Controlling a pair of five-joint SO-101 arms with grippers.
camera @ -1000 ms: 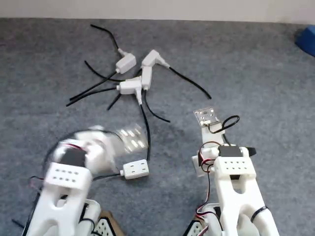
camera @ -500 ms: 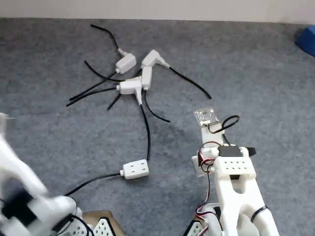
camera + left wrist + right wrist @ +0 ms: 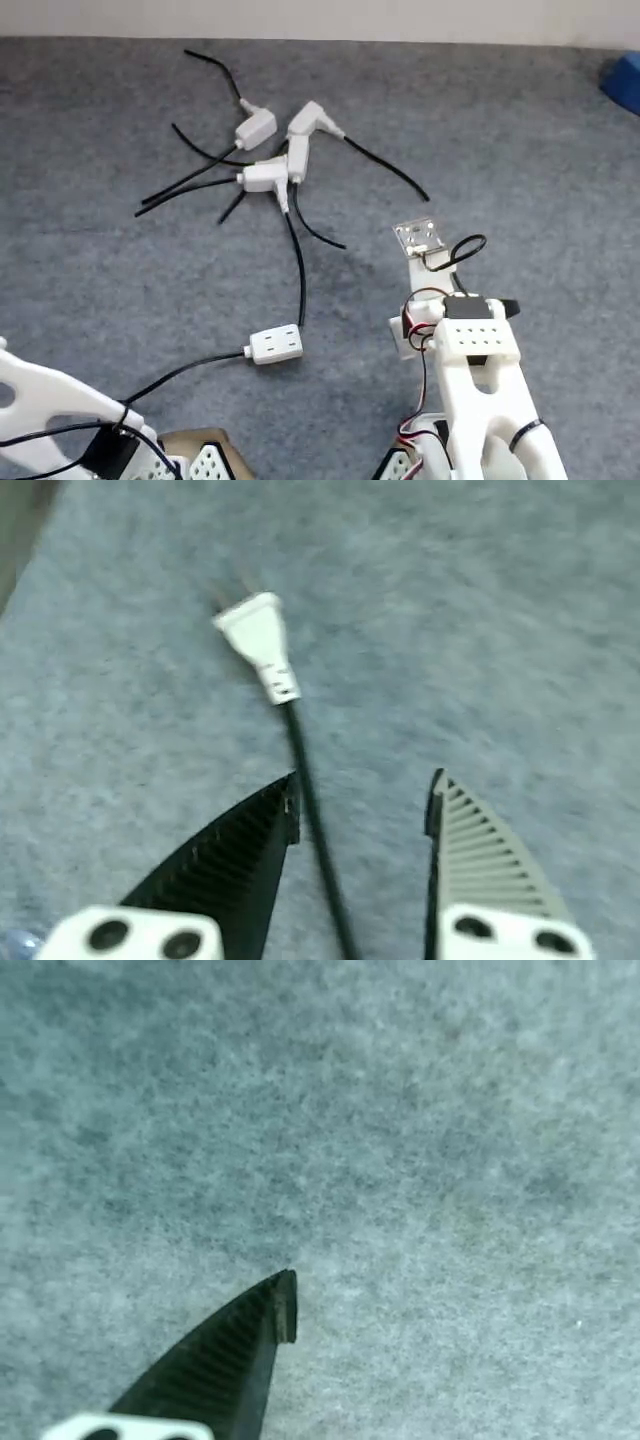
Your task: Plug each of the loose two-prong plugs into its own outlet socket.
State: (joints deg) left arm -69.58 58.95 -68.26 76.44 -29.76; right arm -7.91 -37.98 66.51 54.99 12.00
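Lying flat on grey carpet (image 3: 520, 150): a white, rectangular outlet socket (image 3: 275, 345), trailing a black cord (image 3: 190, 368). Clustering well beyond the outlet socket: white outlet sockets (image 3: 268, 150), each tailing black wire, all with plugs already in them. Hovering near a loose two-prong plug, jaws standing apart either side of the cord in the left wrist view: left gripper (image 3: 362, 800). Resting near the outlet socket: right gripper (image 3: 420, 238), fully open.
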